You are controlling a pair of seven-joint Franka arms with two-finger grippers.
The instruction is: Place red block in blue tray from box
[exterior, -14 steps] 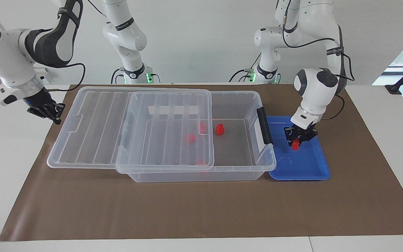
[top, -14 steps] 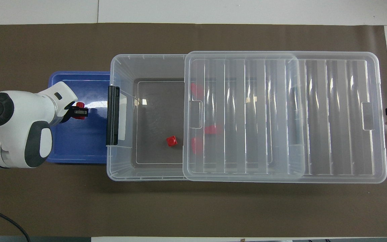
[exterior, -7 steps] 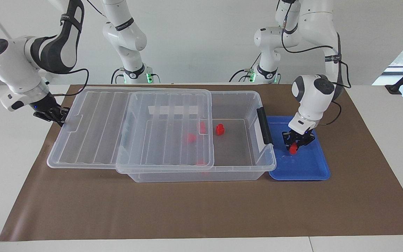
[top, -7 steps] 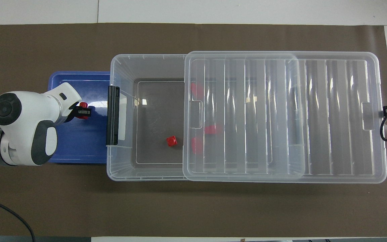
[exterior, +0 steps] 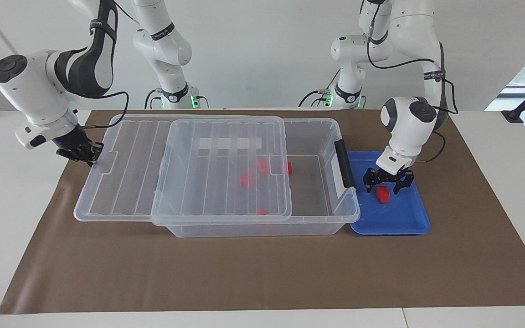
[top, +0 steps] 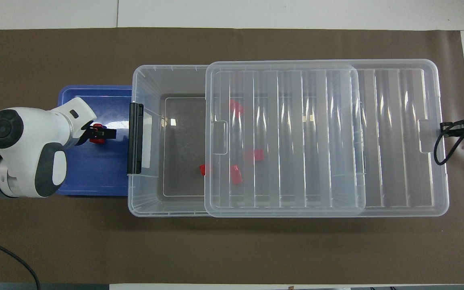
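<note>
A red block (exterior: 382, 194) lies in the blue tray (exterior: 399, 218). My left gripper (exterior: 388, 180) hangs open just over it, fingers apart on either side. In the overhead view the left gripper (top: 98, 134) is over that block (top: 96, 139) in the tray (top: 91, 177). The clear box (exterior: 317, 125) holds several more red blocks (exterior: 244, 179) under its ribbed lid (exterior: 130, 182). My right gripper (exterior: 81, 153) is shut against the lid's end tab at the right arm's end; it also shows in the overhead view (top: 449, 128).
The lid (top: 393, 141) lies flat on the box (top: 163, 80), overhanging at the right arm's end, leaving an open strip next to the black latch (exterior: 344, 164). A brown mat (exterior: 262, 273) covers the table.
My left gripper has opened and let the red block drop into the blue tray. My right gripper has reached the lid and slid it toward the left arm's end, covering more of the box.
</note>
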